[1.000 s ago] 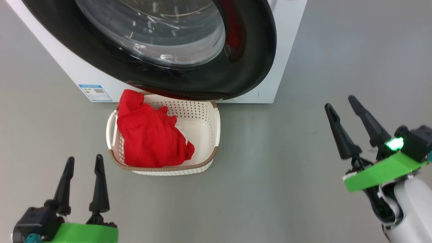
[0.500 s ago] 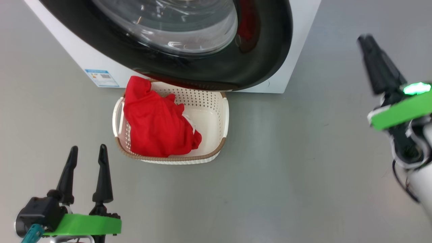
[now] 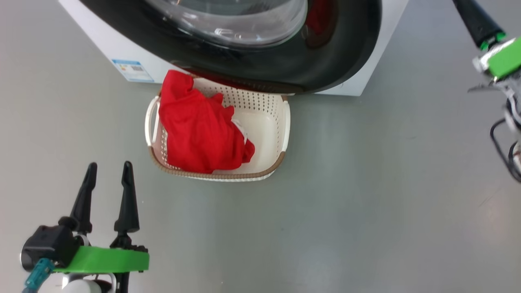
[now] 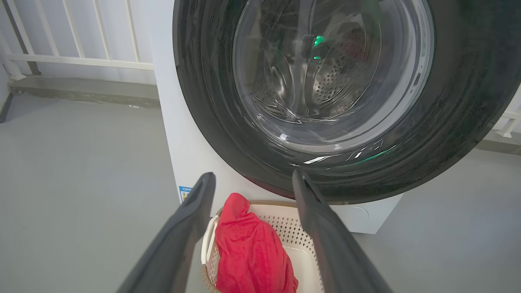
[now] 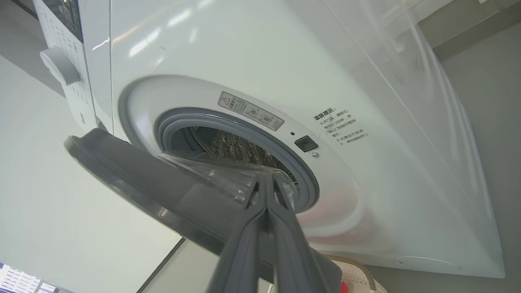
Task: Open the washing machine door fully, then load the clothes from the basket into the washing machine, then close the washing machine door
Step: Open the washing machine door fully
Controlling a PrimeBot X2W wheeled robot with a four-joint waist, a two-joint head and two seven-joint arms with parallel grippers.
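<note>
Rising from the near right of the head view to its far right corner, my right hand [image 3: 476,20] is also closing as it travels. The two fingers that were standing apart a second ago are now pressing together with nothing between them. Part of the shift is the head camera turning, since everything on the floor is sliding across that view as well.

Through the right wrist view I am looking along those clenched fingers at the washing machine door [image 5: 134,171]. It is hanging partly open, its clear bowl pulled away from the grey gasket [image 5: 171,121], with the steel drum [image 5: 228,144] showing behind. The fingertips are pointing into the gap between the door's inner side and the front of the washing machine [image 5: 264,53], near the bowl. I cannot tell whether they are touching it.

My left hand [image 3: 110,165] is hovering released over the near left floor, fingers spread, well apart from the basket [image 3: 228,176]. The clothes [image 3: 199,130] are lying in the basket's left half, and its far edge is sitting under the door's lower rim.

I am reading this as the opening step in progress. The door is not fully open, and closed fingers are making a blunt pusher for swinging it wider from the inside. Loading is not yet starting.
</note>
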